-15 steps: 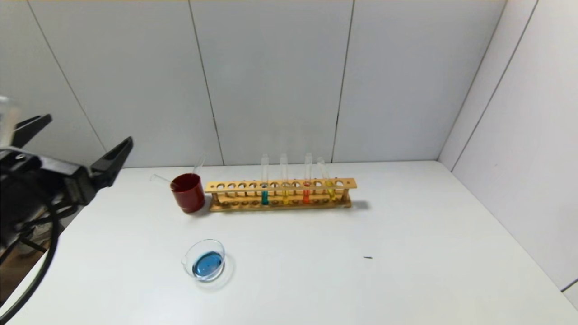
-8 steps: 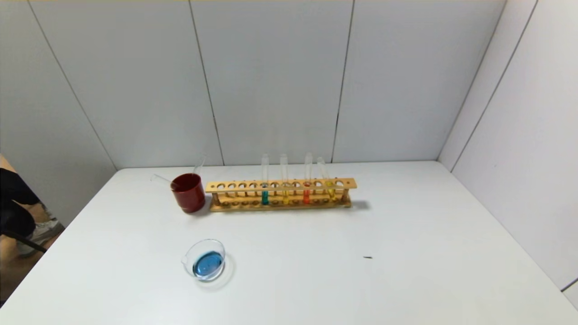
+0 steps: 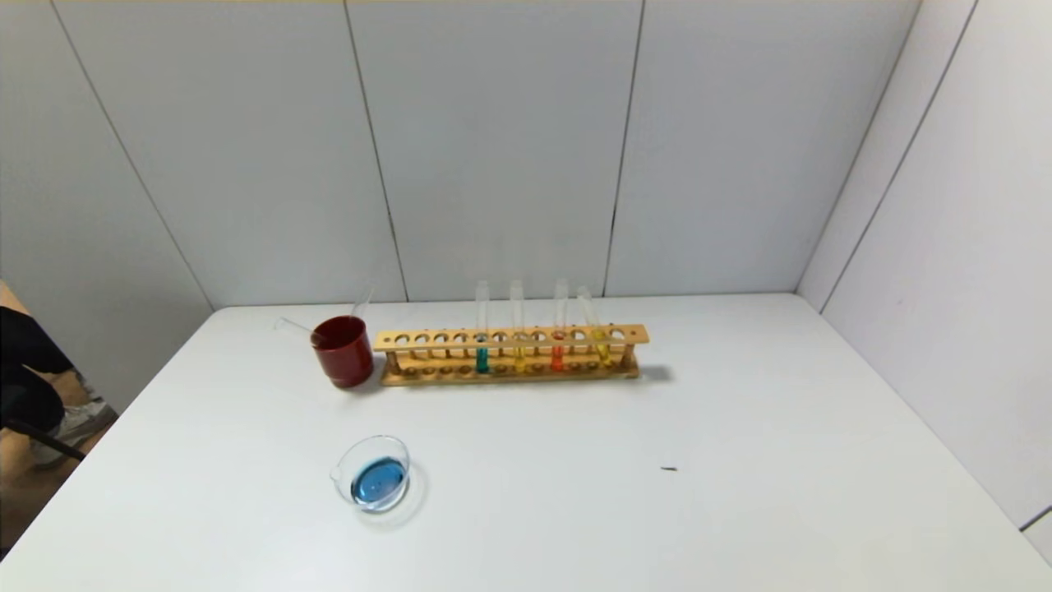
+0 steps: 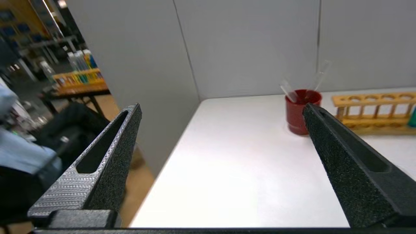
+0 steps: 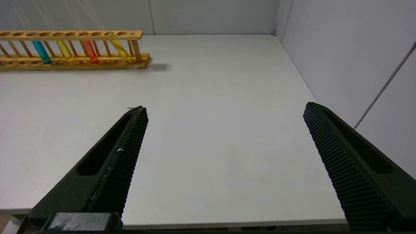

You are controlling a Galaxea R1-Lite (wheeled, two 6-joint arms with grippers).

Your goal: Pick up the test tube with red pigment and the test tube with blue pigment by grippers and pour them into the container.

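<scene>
Left tool (image 4: 221,109): jaws spread wide, nothing held, hanging off the worktop's (image 3: 740,460) left edge, aimed toward the red cup (image 4: 300,110). Right tool (image 5: 224,110): also wide open and empty, raised at the near right edge, facing the bare tabletop right of the wooden rack (image 5: 74,61). Neither shows in the head view, so both look pulled clear of the work area.

Test tube with red pigment (image 3: 558,355) stands upright in the rack, orange-red liquid at its bottom, unpoured. Teal tube (image 3: 482,358) and two yellow tubes share the rack. Two clear tubes lean in the red cup, likely empties dropped there. I can't pick out a bright-blue tube.

Container (image 3: 374,475) sits near-left, well apart from the rack, holding blue liquid: blue pour looks done, red remaining. Right tool is nearer the red tube.
</scene>
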